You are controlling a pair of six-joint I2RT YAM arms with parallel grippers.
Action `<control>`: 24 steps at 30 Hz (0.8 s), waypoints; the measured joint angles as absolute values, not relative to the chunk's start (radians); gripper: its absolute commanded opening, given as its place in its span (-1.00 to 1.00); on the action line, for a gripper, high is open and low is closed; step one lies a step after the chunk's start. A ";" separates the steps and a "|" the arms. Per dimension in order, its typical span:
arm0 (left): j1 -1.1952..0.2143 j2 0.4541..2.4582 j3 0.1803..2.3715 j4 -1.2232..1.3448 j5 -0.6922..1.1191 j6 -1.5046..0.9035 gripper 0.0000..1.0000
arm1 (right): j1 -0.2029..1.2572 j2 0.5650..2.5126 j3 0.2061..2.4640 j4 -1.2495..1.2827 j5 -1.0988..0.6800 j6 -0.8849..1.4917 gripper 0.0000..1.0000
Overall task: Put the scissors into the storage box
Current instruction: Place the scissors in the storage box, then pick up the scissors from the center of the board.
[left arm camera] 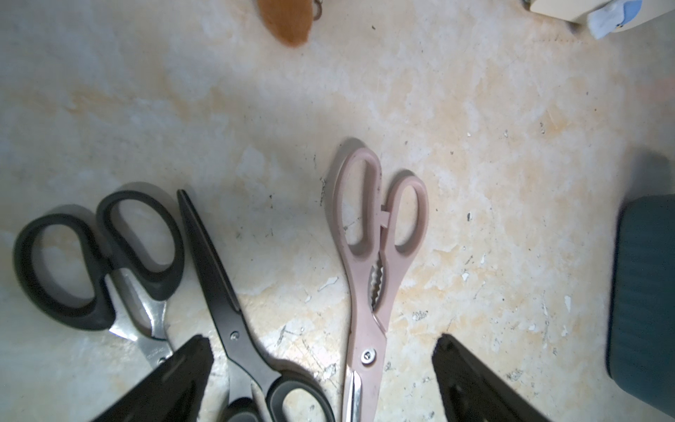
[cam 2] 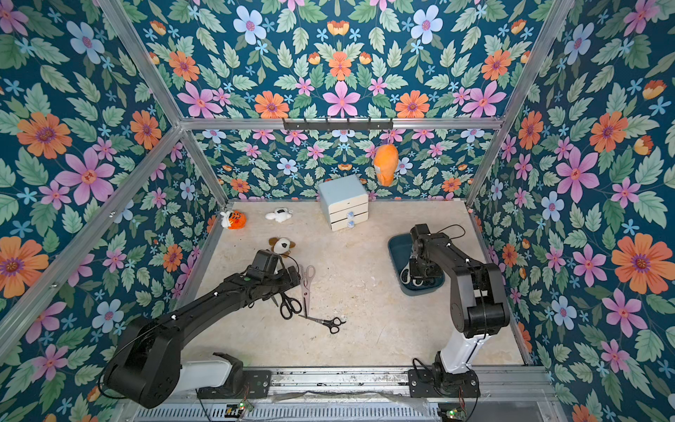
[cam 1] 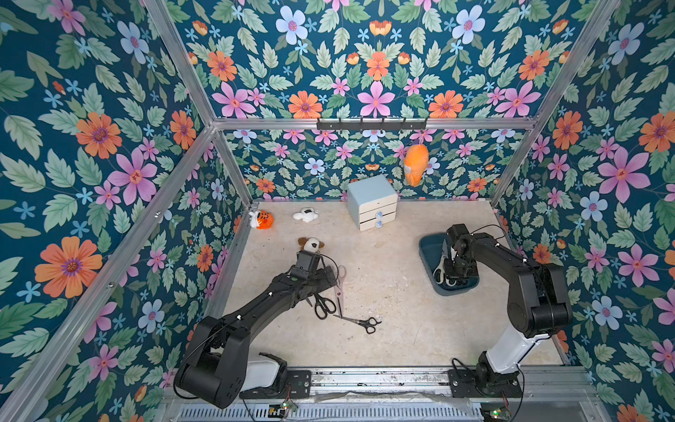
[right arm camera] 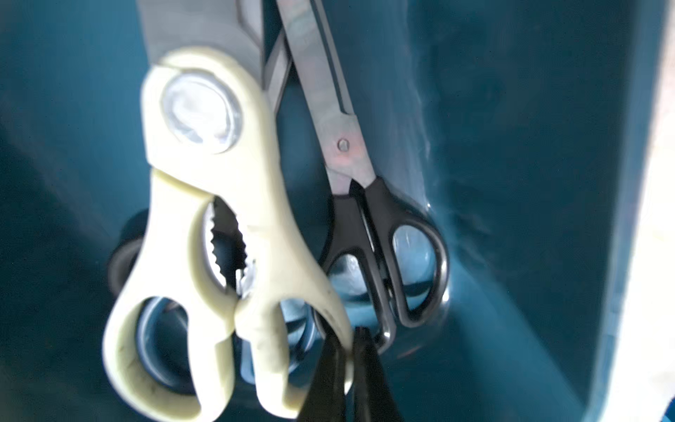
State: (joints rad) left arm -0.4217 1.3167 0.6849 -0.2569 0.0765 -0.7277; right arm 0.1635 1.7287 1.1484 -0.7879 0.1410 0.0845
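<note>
My right pincer (right arm camera: 356, 338) is clenched on the cream shears (right arm camera: 204, 204) inside the storage box (cam 1: 425, 255), at the table's (cam 1: 401, 329) three o'clock. My left pincer (left arm camera: 321, 341) hangs released over the pink scissors (left arm camera: 369, 255) at nine o'clock.

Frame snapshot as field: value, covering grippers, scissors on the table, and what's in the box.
left gripper: open, holding nothing, hovers over the pink shears and all-black pair
right gripper: shut on cream shears, apparently by a handle ring, inside storage box
on table: pink shears, all-black pair, silver-bladed black-handled pair, small black pair
lying in storage box: black-handled pair; another dark handle beneath, unclear
</note>
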 measured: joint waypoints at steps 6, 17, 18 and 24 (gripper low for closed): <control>-0.422 1.316 0.681 -0.253 0.080 -0.731 0.99 | 0.163 1.715 1.154 -0.789 0.139 0.085 -0.75; -0.422 1.282 0.659 -0.240 0.080 -0.734 0.99 | 0.163 1.578 1.215 -0.814 0.105 0.117 -0.36; -0.422 1.280 0.659 -0.241 0.080 -0.734 0.99 | 0.164 1.565 1.216 -0.819 0.100 0.125 -0.35; -0.422 1.271 0.657 -0.241 0.084 -0.730 0.99 | 0.246 1.475 1.208 -0.844 0.076 0.174 -0.32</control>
State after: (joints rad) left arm -0.4217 1.2709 0.6567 -0.2413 0.0837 -0.7296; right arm 0.2459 1.4746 1.2079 -0.8440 0.0757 0.1738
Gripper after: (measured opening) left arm 0.993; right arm 0.336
